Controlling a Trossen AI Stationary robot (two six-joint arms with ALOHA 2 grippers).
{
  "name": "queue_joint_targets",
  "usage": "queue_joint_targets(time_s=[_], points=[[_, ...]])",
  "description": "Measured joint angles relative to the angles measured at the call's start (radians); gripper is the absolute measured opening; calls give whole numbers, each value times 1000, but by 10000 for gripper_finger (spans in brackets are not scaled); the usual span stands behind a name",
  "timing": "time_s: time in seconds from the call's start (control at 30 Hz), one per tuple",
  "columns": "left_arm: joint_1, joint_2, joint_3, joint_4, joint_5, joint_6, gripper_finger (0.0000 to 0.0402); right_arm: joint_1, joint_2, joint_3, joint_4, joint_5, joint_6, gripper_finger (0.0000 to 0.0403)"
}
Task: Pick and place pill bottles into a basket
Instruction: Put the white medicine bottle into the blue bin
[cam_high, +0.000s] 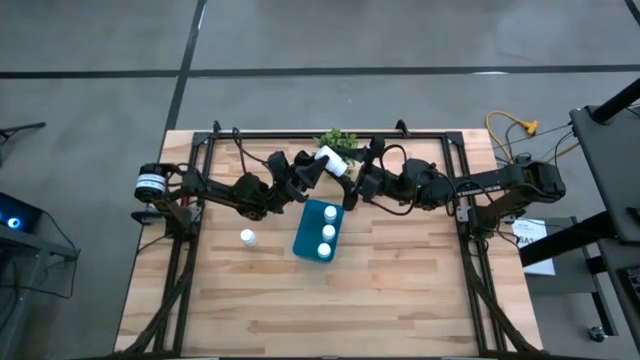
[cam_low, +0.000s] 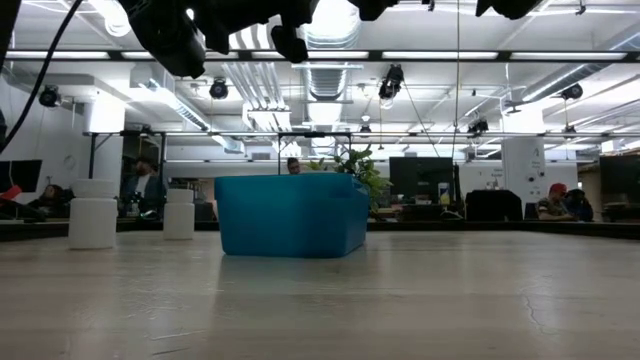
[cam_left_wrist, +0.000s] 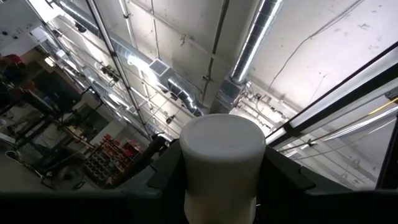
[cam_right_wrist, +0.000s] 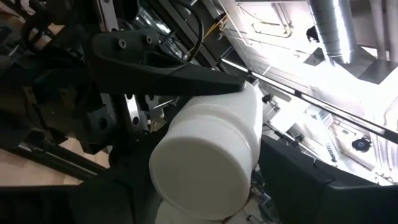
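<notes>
A small white cylindrical pill bottle (cam_high: 331, 160) is held in mid-air at upper centre of the high view, between the two arms and just above the teal-blue rectangular plastic basket (cam_high: 308, 232). It is clamped by the left gripper (cam_high: 312, 167) — its long axis slants toward the right gripper (cam_high: 352, 188), whose jaws stand open around the cap end. Three bottles lie in the basket.

The held pill bottle (cam_left_wrist: 221, 165) is cut off by the left wrist view's lower edge, its base in view. Bottles inside the basket (cam_low: 290, 215) are concealed by its wall in the low view (both arms cropped overhead).
</notes>
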Motion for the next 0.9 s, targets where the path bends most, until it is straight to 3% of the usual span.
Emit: queue_joint_targets(time_s=[0.67, 0.9], points=[[1, 0, -1, 5, 0, 0, 136, 20, -25, 10, -31, -3, -30, 231], [6, 4, -3, -9, -26, 2, 136, 26, -30, 19, -17, -81, -21, 250]])
